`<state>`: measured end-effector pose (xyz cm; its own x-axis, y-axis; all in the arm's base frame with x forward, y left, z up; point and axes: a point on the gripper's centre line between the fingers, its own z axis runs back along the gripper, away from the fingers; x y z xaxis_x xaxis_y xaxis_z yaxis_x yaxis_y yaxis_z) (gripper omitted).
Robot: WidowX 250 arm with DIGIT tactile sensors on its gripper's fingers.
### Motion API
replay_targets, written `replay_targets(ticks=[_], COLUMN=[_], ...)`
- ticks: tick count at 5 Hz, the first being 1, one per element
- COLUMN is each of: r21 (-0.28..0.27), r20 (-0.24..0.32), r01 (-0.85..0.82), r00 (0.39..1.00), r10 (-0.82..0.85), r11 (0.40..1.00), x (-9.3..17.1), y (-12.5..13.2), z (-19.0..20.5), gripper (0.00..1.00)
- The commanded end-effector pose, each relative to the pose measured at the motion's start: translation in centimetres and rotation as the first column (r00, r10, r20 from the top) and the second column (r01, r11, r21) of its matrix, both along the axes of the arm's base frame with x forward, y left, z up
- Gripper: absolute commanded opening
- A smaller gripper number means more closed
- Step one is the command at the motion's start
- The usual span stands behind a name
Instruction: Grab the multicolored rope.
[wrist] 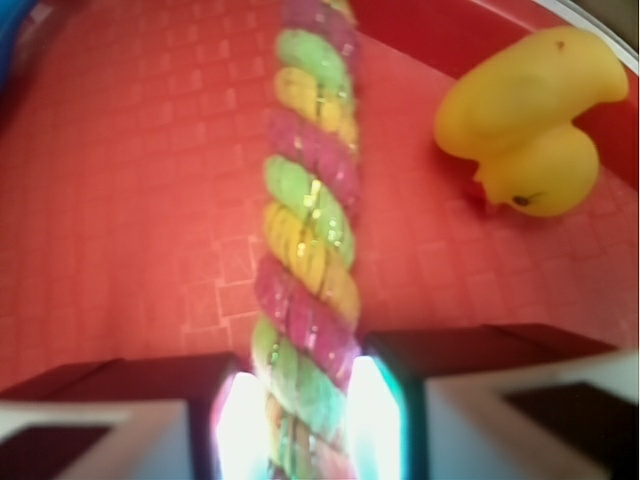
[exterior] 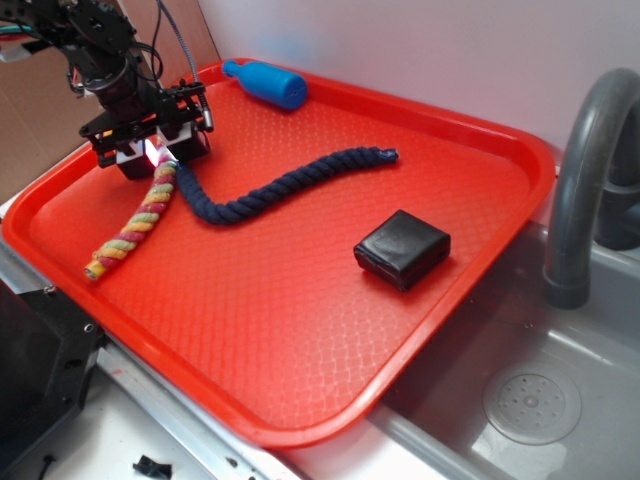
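Note:
The multicolored rope [exterior: 135,225], twisted in yellow, pink and light green, lies diagonally on the left part of the red tray [exterior: 300,340]. Its upper end runs into my gripper [exterior: 160,152], which stands low over the tray's far left. In the wrist view the rope [wrist: 310,230] stretches straight away from me. Its near end sits between the two bright pads [wrist: 240,425], which press on both sides of it. The gripper [wrist: 305,420] is shut on the rope.
A dark navy rope [exterior: 290,185] curves across the tray just right of the gripper. A blue bottle-shaped toy [exterior: 268,83] lies at the back rim and a black block [exterior: 402,248] at the right. A yellow rubber duck [wrist: 530,120] sits near the rope. A grey faucet [exterior: 585,170] and sink [exterior: 530,400] are to the right.

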<state>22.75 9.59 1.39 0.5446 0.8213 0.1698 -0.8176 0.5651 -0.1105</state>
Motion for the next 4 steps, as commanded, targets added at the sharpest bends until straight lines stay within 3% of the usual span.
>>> replay_targets(ticks=[1, 2, 3, 4], r21=[0.067, 0.059, 0.026, -0.041], r20=[-0.074, -0.118, -0.117, -0.089], r01=[0.183, 0.36, 0.484, 0.641], r00=[0.981, 0.929, 0.871, 0.762], r10=[-0.178, -0.352, -0.478, -0.641], r11=[0.981, 0.931, 0.875, 0.767], x=[0.4, 0.9, 0.6, -0.3], y=[-0.5, -1.9, -3.5, -6.4], z=[4.7, 8.4, 11.8, 16.6], gripper=[0.0, 0.0, 0.0, 0.0])
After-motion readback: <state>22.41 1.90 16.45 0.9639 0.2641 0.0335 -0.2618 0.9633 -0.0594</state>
